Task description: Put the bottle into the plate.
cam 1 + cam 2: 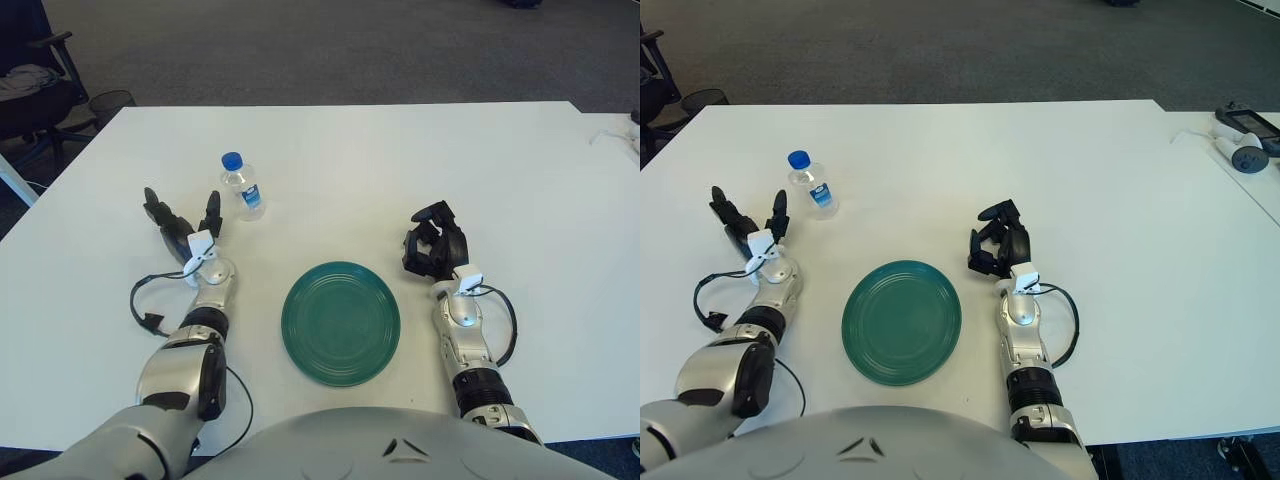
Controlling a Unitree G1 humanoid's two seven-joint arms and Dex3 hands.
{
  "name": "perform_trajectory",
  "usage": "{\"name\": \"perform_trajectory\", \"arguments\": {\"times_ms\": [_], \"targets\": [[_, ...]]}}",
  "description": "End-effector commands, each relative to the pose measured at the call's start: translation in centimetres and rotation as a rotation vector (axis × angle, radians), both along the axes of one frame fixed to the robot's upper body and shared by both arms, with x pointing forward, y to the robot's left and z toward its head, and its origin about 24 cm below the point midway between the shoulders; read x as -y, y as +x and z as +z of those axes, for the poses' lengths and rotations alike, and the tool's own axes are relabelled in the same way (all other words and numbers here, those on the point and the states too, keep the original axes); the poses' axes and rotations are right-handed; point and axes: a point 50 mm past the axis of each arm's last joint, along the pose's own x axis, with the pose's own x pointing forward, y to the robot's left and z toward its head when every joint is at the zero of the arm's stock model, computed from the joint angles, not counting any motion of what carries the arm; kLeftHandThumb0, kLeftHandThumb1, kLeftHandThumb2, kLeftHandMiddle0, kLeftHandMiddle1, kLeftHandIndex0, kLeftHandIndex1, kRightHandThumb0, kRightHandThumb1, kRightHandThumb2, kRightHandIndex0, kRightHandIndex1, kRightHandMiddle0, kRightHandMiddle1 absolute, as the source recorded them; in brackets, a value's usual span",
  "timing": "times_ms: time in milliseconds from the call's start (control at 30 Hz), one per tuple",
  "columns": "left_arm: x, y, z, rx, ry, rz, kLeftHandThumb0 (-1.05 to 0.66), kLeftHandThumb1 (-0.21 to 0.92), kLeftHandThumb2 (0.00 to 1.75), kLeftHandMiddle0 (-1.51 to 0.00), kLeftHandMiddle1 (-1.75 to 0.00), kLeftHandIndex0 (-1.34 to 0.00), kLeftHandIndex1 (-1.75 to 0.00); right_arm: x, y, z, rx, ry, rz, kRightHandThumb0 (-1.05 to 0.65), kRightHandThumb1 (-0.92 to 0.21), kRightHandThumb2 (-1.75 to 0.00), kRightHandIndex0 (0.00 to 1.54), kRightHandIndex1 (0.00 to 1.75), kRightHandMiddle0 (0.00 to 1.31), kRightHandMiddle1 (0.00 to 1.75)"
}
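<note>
- On the table (420, 150), the bottle (242, 187) is standing upright, up-left of the plate (341, 322).
- We are holding our left hand (183, 232), fingers spread, near the bottle.
- Our right hand (434, 243), fingers curled, is holding nothing right of the plate.

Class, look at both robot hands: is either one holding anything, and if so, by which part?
Nothing is held. The left robot hand is spread open beside the bottle; the right robot hand is curled, empty.

Both arms (455, 340) are silver metal with black joint rings; hands (434, 246) are black, white tags behind them, black cables looping beside each wrist.
</note>
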Motion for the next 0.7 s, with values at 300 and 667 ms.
{"name": "perform_trajectory", "arguments": {"times_ms": [300, 667], "targets": [[-2.1, -6.2, -5.1, -0.238, -0.063, 0.138, -1.01, 0.91, 0.05, -0.14, -0.02, 0.00, -0.28, 1.6, -7.2, -8.1, -0.430, 0.036, -0.058, -0.01, -0.39, -1.24, 0.59, 1.75, 0.32, 1.70], [-1.8, -6.6, -5.4, -0.245, -0.099, 0.239, -1.02, 0.92, 0.10, -0.17, -0.03, 0.00, -0.39, 2.1, -7.0, -8.2, -0.444, 0.021, -0.044, -0.01, -0.39, -1.24, 0.58, 1.74, 0.32, 1.72]]}}
